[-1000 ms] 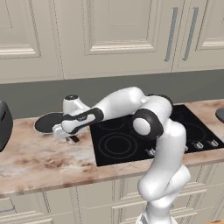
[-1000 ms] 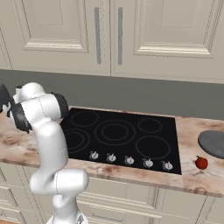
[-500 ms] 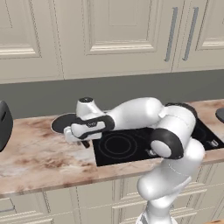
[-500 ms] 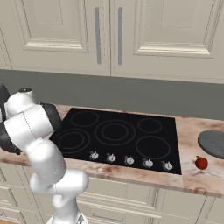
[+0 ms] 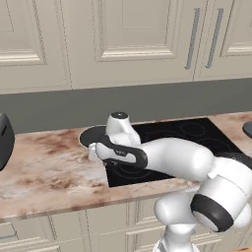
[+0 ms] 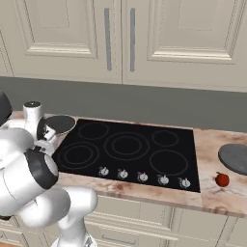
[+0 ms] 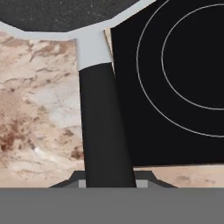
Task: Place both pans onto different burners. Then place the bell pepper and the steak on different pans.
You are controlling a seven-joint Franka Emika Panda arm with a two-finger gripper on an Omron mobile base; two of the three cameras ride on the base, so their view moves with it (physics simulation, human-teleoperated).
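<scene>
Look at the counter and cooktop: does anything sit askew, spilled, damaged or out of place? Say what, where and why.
Nothing is spilled or damaged. The dark pan is gripped by its black handle in the gripper, beside the cooktop's left edge, on no burner. The grey pan and bell pepper lie on the counter to its right.

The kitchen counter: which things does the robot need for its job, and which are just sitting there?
Needed for the job:
- dark pan, its black handle in the gripper
- grey pan at the right end
- red bell pepper
- cooktop burners

Just sitting there:
- stove knobs
- wall cabinets
- dark object on the left counter
</scene>
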